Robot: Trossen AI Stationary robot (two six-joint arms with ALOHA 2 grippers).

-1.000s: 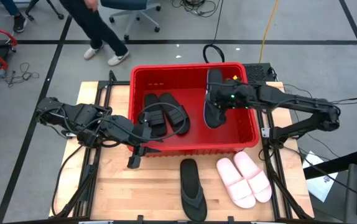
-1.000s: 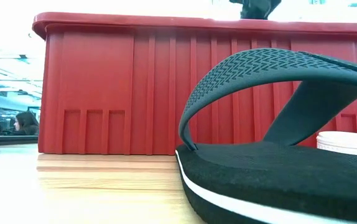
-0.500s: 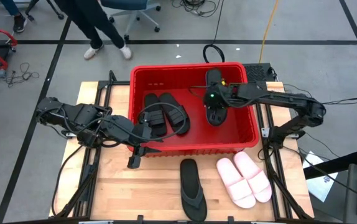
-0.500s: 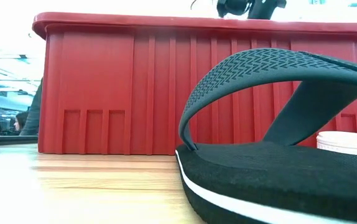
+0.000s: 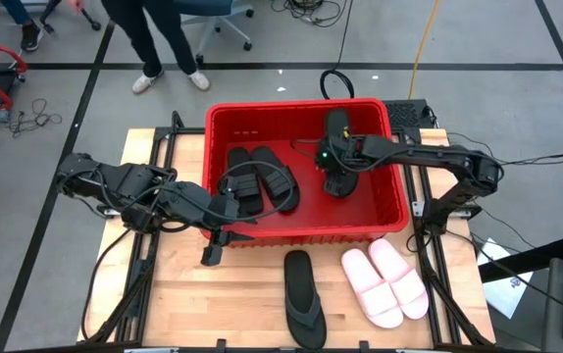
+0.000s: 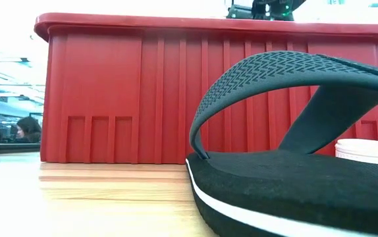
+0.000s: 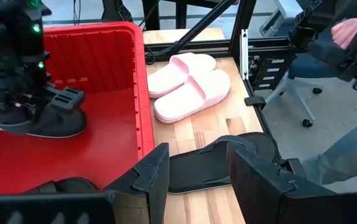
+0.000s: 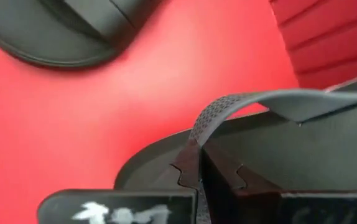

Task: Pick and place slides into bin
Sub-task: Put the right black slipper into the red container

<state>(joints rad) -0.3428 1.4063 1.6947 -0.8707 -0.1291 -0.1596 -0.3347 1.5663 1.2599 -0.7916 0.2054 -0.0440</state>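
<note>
Pinching the flip-flop (image 8: 278,149) strap, right pincer (image 8: 206,171) shows wrist-side and from overhead.

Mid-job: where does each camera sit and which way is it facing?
High: overhead, straight down on bin and both arms.
Low: table height, facing table flip-flop and bin wall; right arm above rim.
Left wrist: past open left gripper toward pink slides.
Right wrist: inside bin, right gripper clamping held flip-flop strap.
Shared: high and left wrist both show pink slides, table flip-flop.

in the low view the bin (image 6: 143,92) hid its contents, and the near flip-flop (image 6: 294,171) was cut off by the right and bottom edges.
</note>
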